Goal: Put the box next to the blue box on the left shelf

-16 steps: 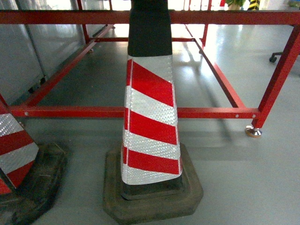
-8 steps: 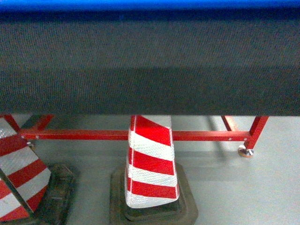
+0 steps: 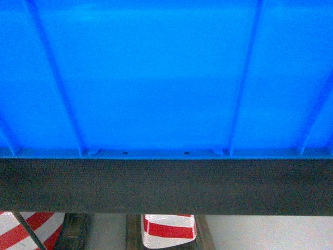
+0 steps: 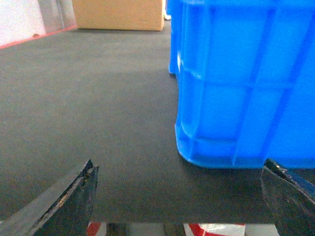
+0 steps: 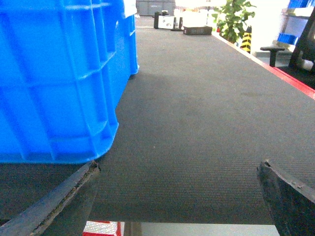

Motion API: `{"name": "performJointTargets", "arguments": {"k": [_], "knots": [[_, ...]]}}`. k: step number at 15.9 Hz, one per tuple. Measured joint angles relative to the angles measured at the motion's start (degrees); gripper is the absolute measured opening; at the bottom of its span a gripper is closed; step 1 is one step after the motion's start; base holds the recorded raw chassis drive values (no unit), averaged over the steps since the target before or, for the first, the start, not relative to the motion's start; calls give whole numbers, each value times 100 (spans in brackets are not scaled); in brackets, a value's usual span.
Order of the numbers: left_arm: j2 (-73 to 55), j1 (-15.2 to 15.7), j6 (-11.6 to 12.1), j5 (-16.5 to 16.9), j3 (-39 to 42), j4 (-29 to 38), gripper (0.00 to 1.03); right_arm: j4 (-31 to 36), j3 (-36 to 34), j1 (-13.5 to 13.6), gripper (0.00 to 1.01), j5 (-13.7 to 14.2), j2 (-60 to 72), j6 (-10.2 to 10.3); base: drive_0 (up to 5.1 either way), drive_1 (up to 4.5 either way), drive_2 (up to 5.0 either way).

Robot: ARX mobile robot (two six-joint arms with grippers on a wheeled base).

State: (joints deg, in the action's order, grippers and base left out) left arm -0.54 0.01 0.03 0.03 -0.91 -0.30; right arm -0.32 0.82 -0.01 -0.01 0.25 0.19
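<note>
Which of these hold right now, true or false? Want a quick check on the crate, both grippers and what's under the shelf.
1. The crate sits on the dark mat. True.
2. The left gripper is shut on the crate. False: its jaws stand wide apart, holding nothing.
3. The right gripper is open and empty. True.
4. A cardboard box stands at the far end in the left wrist view. True.
5. The crate is red. False: it is bright blue.
6. A green cone shows below the shelf edge. False: the cone is red and white striped.
</note>
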Motion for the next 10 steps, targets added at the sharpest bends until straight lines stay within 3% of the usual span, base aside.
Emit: {"name": "performJointTargets", "arguments": {"k": [10], "knots": [[0,0,0,-2,0,-15,98,2,0,0,98,0,0,-4,0,0,0]]}}
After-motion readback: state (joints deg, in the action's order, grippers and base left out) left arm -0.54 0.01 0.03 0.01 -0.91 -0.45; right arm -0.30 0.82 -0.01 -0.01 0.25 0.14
